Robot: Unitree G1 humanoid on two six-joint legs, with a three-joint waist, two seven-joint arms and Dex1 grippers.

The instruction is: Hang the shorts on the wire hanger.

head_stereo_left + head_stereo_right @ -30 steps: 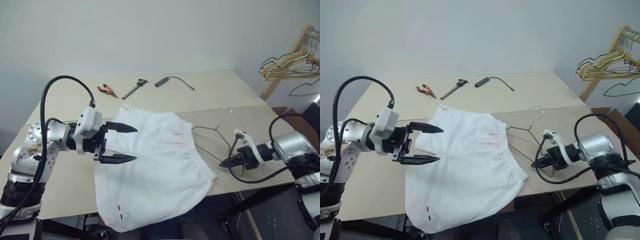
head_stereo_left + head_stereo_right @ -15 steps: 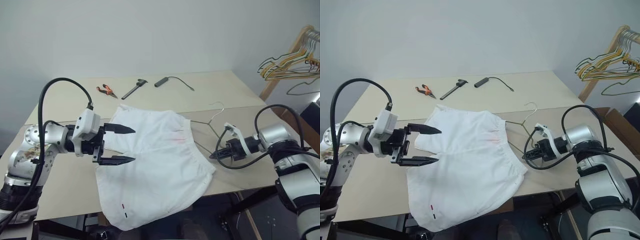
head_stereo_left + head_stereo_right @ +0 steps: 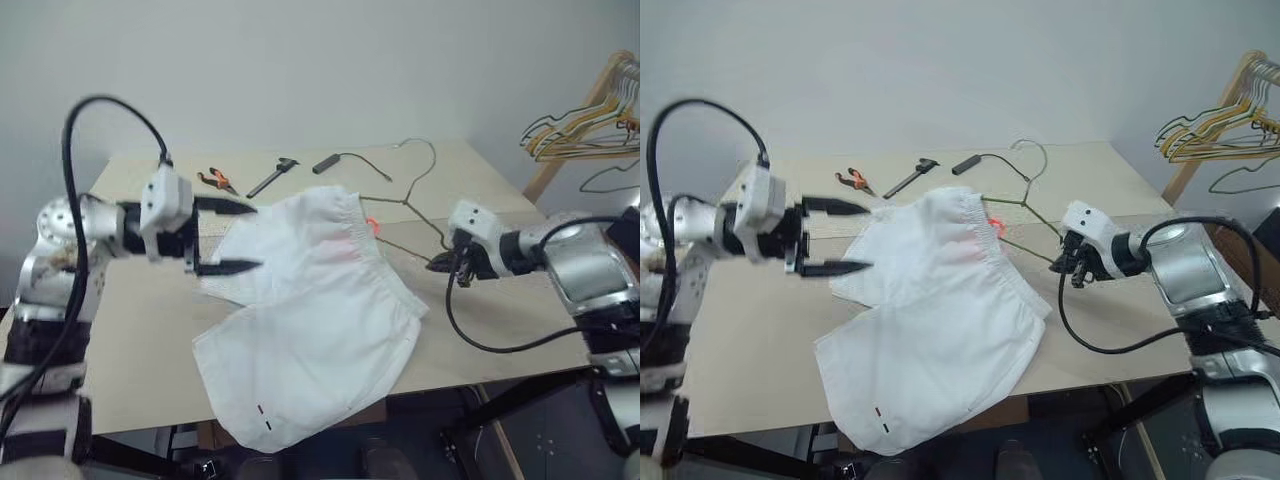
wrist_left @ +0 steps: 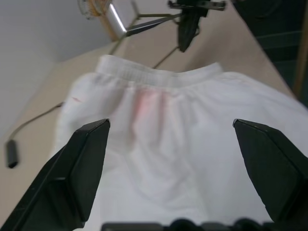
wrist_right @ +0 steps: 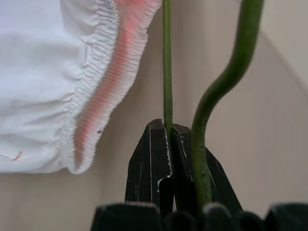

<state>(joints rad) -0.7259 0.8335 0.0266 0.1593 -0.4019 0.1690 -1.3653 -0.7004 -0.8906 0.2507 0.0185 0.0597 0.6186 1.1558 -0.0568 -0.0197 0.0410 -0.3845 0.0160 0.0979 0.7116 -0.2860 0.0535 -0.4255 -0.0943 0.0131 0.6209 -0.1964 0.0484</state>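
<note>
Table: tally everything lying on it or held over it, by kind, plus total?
shorts: 1
wire hanger, held by the right gripper: 1
orange-handled pliers: 1
dark hand tool: 1
dark cabled device: 1
Total: 5

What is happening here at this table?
A humanoid robot is working on hanging white shorts on a wire hanger. Its right claw is shut on the hanger's wire, with the hanger partly inside the waistband. The left claw hangs open beside the shorts, holding nothing. The shorts lie mostly on the table.
</note>
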